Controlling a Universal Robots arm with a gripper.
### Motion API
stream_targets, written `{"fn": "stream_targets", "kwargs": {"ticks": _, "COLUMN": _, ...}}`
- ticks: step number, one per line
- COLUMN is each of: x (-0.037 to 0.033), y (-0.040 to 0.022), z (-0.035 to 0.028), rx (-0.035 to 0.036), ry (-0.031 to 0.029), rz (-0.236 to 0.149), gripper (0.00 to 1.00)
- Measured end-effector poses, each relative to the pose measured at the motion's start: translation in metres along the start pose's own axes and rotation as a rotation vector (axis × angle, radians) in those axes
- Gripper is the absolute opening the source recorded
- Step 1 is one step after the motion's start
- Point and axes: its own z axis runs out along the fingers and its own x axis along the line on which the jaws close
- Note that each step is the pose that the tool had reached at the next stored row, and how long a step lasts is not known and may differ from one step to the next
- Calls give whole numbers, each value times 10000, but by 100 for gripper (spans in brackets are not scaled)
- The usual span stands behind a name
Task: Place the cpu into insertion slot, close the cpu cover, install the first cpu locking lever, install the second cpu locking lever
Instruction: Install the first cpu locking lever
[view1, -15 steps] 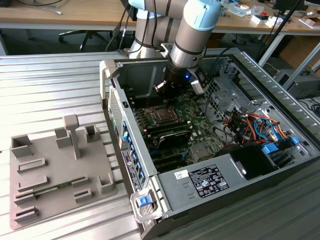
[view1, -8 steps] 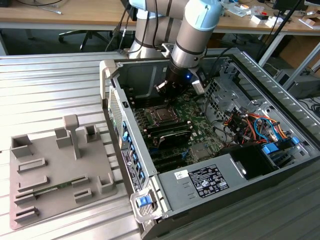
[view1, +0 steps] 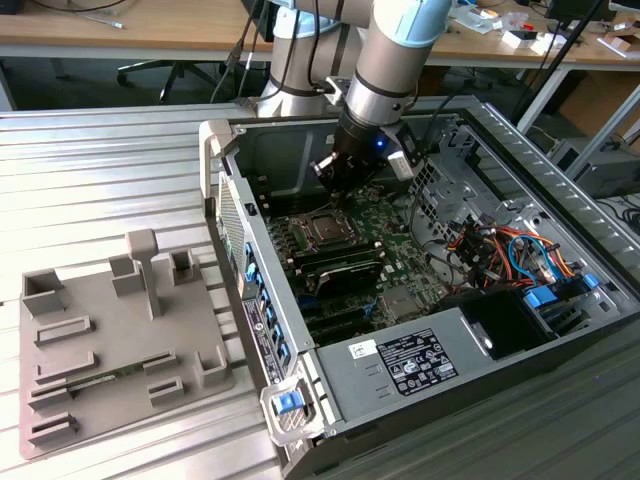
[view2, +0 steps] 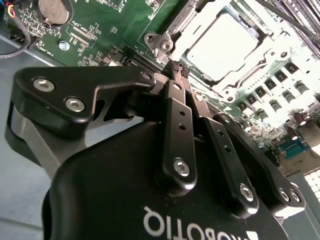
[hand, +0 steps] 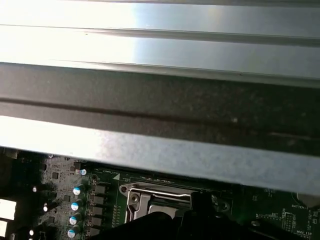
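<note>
The gripper (view2: 177, 67) is matte black with silver screw heads; its fingers (view2: 176, 125) are black too. Just beyond the fingertips, the cpu (view2: 222, 42) shows a pale silvery-grey top inside the shiny silver cpu cover (view2: 172, 35). Around them the motherboard (view2: 100, 30) is dark green, dotted with small black squares. The computer case (view1: 420, 365) is grey, with blue clips.

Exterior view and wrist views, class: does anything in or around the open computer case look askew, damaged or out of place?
Nothing stands out. The cpu sits flat and square in the insertion slot, with the cpu cover lying level around it, and the gripper is poised beside it with fingers together.
</note>
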Motion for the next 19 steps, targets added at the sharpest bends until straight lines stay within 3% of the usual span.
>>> {"fn": "stream_targets", "kwargs": {"ticks": 2, "x": 34, "y": 4, "z": 1, "rx": 20, "ry": -6, "rz": 1, "gripper": 11}}
{"fn": "stream_targets", "kwargs": {"ticks": 5, "x": 115, "y": 13, "z": 2, "rx": 107, "ry": -34, "rz": 1, "gripper": 11}}
{"fn": "stream_targets", "kwargs": {"ticks": 13, "x": 276, "y": 32, "z": 7, "rx": 137, "ry": -86, "rz": -1, "gripper": 11}}
{"fn": "stream_targets", "kwargs": {"ticks": 17, "x": 438, "y": 51, "z": 11, "rx": 154, "ry": -155, "rz": -1, "gripper": 11}}
{"fn": "stream_targets", "kwargs": {"ticks": 19, "x": 474, "y": 56, "z": 9, "rx": 158, "ry": -173, "rz": -2, "gripper": 11}}
